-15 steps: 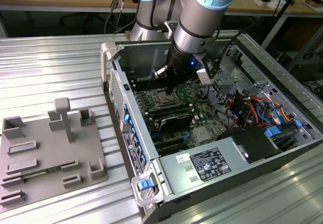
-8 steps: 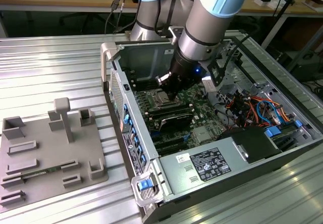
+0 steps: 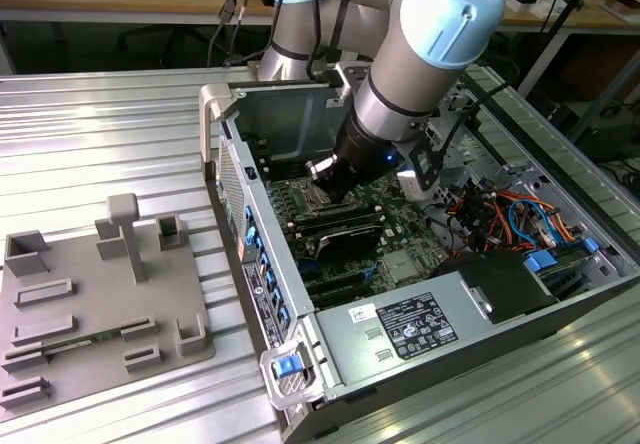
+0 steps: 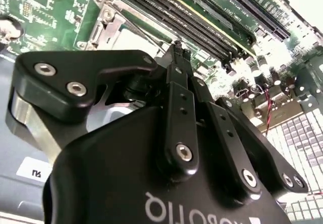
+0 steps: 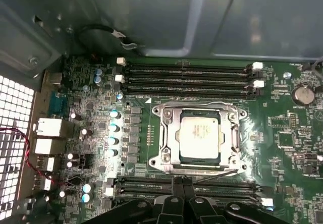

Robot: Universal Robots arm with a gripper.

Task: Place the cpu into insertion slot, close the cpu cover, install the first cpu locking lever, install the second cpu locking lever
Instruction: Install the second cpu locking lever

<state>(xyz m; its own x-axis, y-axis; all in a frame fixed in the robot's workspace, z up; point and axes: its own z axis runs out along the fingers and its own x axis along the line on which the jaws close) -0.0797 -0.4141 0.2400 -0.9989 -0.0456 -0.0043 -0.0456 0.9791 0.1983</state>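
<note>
I see the cpu (image 5: 200,134) lying in the insertion slot (image 5: 169,156) with the cpu cover (image 5: 233,133) down around it. My gripper (image 5: 182,183) is pinched narrow, empty, at the slot's 6 o'clock edge. Pushing crooked could bend a lever.

Bright, even lighting; glare whitens the cpu (image 5: 200,134); foreground hand (image 4: 177,50) sharp.

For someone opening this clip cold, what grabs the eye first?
First, the big arm reaching down into the open computer case in the exterior view. In the first wrist view, the cpu sits in the insertion slot with the cpu cover framing it, between rows of black memory slots. The gripper, fingers together, sits at the slot's edge.
</note>
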